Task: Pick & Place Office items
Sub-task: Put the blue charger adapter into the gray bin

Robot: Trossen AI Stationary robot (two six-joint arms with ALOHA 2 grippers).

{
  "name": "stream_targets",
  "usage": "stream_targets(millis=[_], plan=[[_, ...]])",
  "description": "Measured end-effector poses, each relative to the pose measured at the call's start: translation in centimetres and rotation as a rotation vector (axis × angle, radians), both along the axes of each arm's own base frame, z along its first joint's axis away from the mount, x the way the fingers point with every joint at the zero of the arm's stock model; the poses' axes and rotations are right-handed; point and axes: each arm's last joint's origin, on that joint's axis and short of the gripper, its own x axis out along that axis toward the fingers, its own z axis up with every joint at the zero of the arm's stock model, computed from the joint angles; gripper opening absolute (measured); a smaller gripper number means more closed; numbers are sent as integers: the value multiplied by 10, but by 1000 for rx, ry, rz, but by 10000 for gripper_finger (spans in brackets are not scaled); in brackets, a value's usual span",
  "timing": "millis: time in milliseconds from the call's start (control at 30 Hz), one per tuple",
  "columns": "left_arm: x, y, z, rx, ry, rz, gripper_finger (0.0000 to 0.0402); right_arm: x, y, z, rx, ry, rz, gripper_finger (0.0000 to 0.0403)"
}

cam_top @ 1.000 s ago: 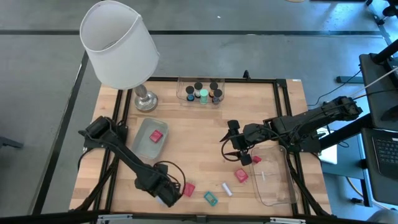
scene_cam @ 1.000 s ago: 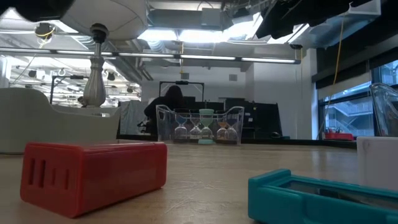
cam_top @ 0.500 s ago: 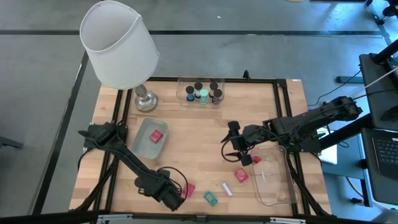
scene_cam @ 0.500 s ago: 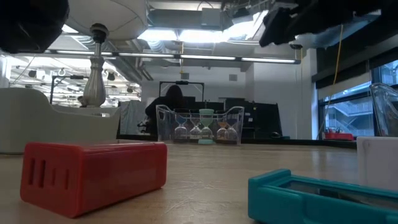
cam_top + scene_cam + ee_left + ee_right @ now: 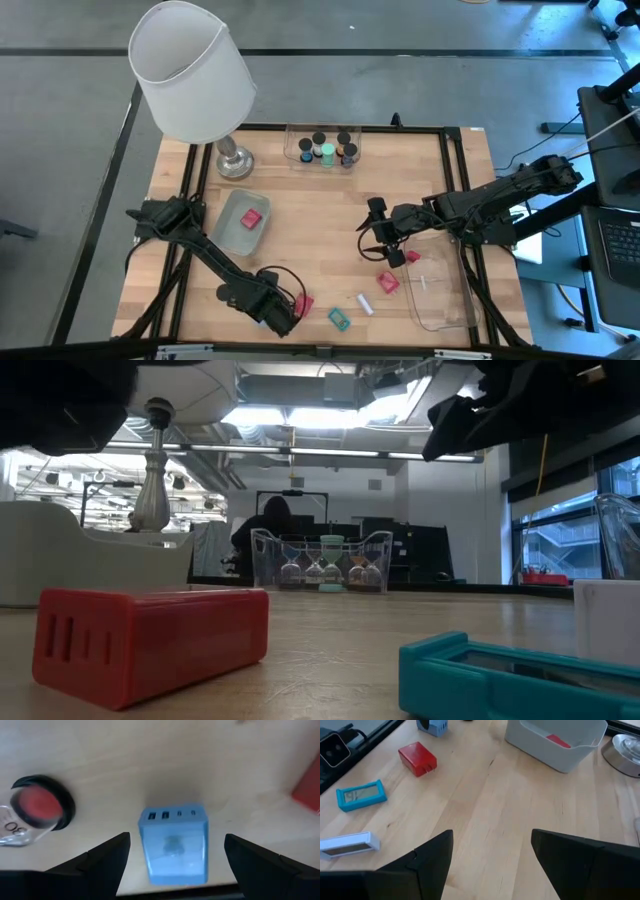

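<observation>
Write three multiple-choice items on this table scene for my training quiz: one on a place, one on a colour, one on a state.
1. Where does the left arm's fingers sit?
A. over the pale-blue block near the front edge
B. inside the tray at the back
C. beside the lamp base

2. What colour is the flat item lying between the red block and the white stick?
A. yellow
B. teal
C. black

3. How do the right arm's fingers stand?
A. shut on the red block
B. shut on the white stick
C. open, holding nothing

Answers:
1 A, the left wrist view shows the blue block between the spread fingers.
2 B, the right wrist view shows it teal.
3 C, the right wrist view shows bare wood between the fingers.
</observation>
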Motion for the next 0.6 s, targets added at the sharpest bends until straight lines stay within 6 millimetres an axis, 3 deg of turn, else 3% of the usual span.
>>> stream_targets(millis=[433, 600], plan=[[2, -5, -16, -26, 54, -13, 321, 0, 0, 0, -9, -3, 7, 272], [6, 1, -16, -61, 68, -55, 291, 0, 0, 0, -8, -3, 7, 272]])
